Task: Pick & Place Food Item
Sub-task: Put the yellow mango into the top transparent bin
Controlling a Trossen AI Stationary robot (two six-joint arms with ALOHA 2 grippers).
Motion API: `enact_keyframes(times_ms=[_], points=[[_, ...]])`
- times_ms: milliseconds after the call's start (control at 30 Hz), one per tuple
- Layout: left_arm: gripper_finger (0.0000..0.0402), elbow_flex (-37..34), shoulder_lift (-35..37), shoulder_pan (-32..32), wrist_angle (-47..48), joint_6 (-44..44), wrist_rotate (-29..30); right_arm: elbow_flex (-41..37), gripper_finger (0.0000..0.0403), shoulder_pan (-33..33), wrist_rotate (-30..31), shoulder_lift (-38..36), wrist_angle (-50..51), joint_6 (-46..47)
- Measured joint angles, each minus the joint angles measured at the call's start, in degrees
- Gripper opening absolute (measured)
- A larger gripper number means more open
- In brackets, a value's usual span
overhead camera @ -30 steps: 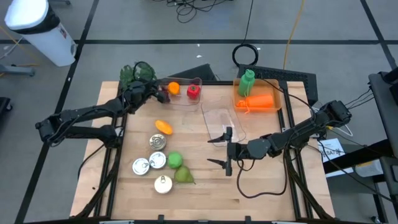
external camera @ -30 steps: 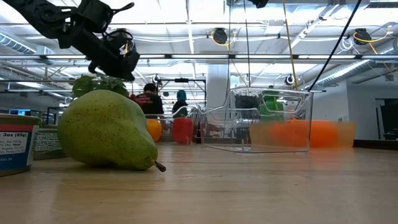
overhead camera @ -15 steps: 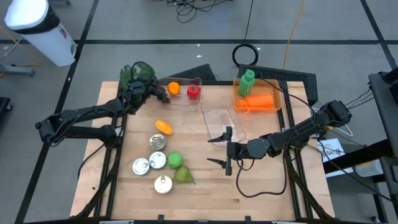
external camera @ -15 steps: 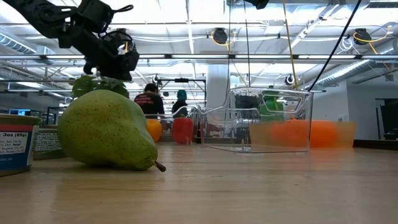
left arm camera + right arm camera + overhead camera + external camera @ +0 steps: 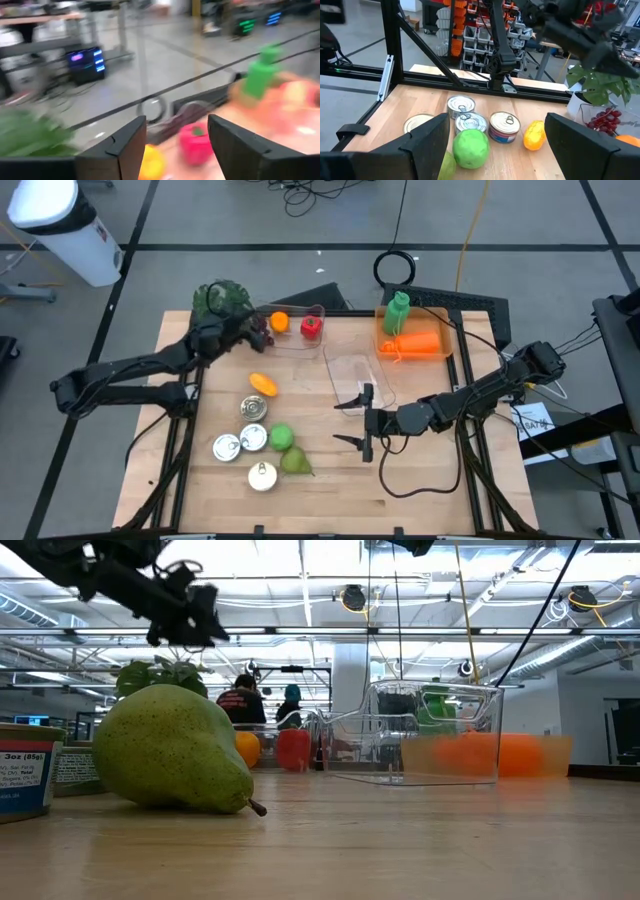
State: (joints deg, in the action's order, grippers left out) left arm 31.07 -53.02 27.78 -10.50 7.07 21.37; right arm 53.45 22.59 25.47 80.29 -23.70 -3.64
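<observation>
Over at the far left corner of the table, the left tool sits beside the leafy green plant, with a bunch of dark grapes just at its tip near the edge of the clear tray. In the left wrist view its two fingers stand apart with nothing between them. That tray holds an orange fruit and a red pepper side by side.

The right tool is held high over the middle of the table, fingers spread wide and empty, pointing toward the left side where the cans sit.

In front of it lie the loose foods: a small orange pepper lying with its long axis slanted across the boards, three cans, a white-topped one, a green apple, and the pear on its side, stem end pointing toward the near right. A second clear container stands mid-table, and an orange bin with a green bottle sits far right.
</observation>
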Motion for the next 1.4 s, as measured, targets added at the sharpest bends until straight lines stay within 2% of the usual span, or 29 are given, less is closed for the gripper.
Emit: enact_keyframes(times_ms=[133, 267, 367, 433, 500, 567, 667, 800, 900, 1000, 1200, 1400], points=[[0.0227, 0.0, 4.91, -4.38, 0.4, 2.55, -7.6, 0.0, 0.0306, 0.0, 0.0, 0.0, 0.03, 0.02], [0.0228, 0.0, 8.1, -7.65, 3.76, 3.6, -21.95, 0.0, 0.0306, 0.0, 0.0, 0.0, 0.04, 0.18], [0.0228, 0.0, 8.14, -10.1, 9.97, 7.23, -30.1, 0.0, 0.0306, 0.0, -0.02, 0.0, 0.0, 1.45], [0.0228, 0.0, 7.86, -12.0, 15.36, 7.06, -32.15, 0.0, 0.0306, 0.0, -0.02, 0.0, 0.0, 1.48], [0.0228, 0.0, 6.84, -14.12, 20.61, 4.98, -31.0, 0.0, 0.0306, 0.0, -0.02, 0.0, -0.03, 1.7], [0.0228, -0.05, 5.82, -15.87, 26.35, 2.27, -27.33, 0.0, 0.0306, 0.0, -0.02, 0.0, -0.03, 2.25], [0.0228, 0.0, 4.86, -17.97, 32.17, -0.18, -21.96, 0.0, 0.0306, 0.0, -0.02, 0.0, -0.06, 2.58], [0.0228, 0.0, 2.51, -19.49, 38.69, -3.52, -18.02, 0.0, 0.0306, 0.0, -0.02, 0.0, -0.07, 2.58], [0.0228, -0.02, 1.02, -19.61, 39.43, -4.1, -13.29, 0.0, 0.0306, 0.0, -0.02, 0.0, -0.21, 2.58], [0.0228, -0.01, -0.71, -19.57, 39.0, -0.23, -9.66, 0.0, 0.0306, 0.0, -0.02, 0.0, -0.26, 2.58], [0.0228, -0.01, -6.7, -19.55, 39.01, -2.87, -9.91, 0.0, 0.0306, 0.0, -0.04, 0.0, -0.22, 2.58], [0.0227, 0.0, -13.65, -19.51, 38.97, -7.65, -5.13, 0.0, 0.0306, 0.0, -0.04, 0.0, -0.2, 2.58]])
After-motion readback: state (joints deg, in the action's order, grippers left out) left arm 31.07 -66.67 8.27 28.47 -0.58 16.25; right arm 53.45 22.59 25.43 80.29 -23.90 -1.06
